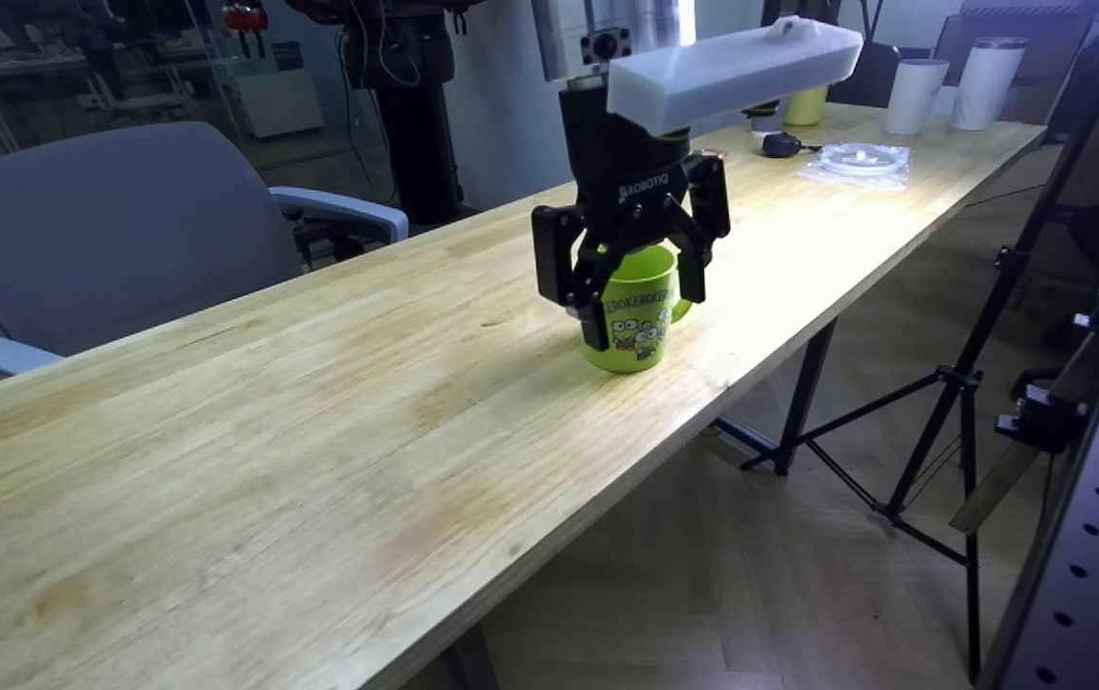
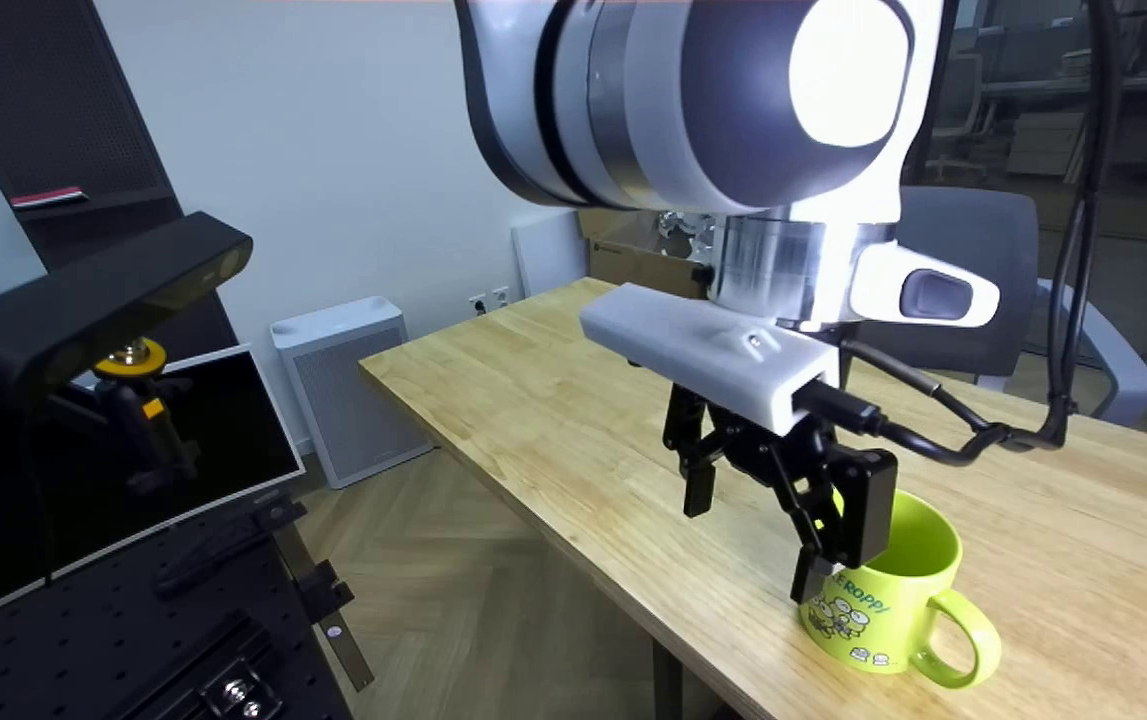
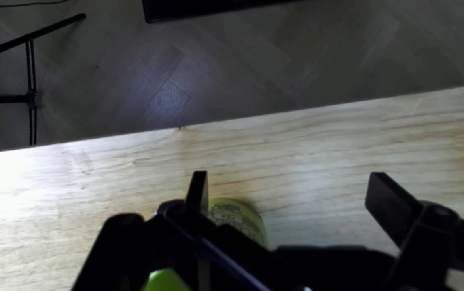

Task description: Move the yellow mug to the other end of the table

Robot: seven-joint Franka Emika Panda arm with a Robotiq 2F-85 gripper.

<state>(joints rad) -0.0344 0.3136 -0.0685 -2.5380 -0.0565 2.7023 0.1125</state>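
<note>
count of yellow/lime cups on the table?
2: the lime mug, upright near the gripper, and a pale yellow cup toward the far end in an exterior view, partly hidden. More may be hidden.

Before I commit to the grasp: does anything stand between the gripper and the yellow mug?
No separate object shows between the gripper and the yellow mug. The jaws stand open, but one crosses in front of the mug in the wrist view, so the gripper may need realigning before they close.

My Robotiq gripper (image 2: 755,538) is black, pale-lettered; the mug (image 1: 640,321), lime with cartoon frogs; the butcher-block worktop (image 1: 319,431), light tan, grain-streaked to its edges.
</note>
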